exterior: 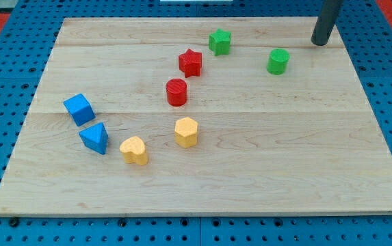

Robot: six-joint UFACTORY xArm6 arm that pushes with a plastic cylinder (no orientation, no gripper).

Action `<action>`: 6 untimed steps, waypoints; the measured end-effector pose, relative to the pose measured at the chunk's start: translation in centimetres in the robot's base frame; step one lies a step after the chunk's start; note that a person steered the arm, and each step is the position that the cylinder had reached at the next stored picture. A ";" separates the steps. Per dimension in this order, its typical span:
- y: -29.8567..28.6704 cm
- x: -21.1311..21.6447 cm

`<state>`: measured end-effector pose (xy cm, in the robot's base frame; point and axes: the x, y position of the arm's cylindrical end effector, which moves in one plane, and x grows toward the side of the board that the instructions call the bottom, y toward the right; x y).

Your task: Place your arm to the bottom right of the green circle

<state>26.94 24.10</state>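
The green circle block (278, 61) stands near the view's top right on the wooden board (305, 150). My tip (319, 42) is at the board's top right, above and to the right of the green circle, with a clear gap between them. The dark rod rises out of the view's top edge. A green star block (219, 42) lies to the left of the green circle.
A red star (191, 62) and a red circle (176, 91) sit mid-board. A yellow hexagon-like block (187, 132) and a yellow heart (135, 150) lie lower. A blue cube (79, 109) and a blue triangle (94, 138) are at the left. A blue pegboard surrounds the board.
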 end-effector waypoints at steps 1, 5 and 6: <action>0.0 0.0; 2.1 10.8; -0.6 9.4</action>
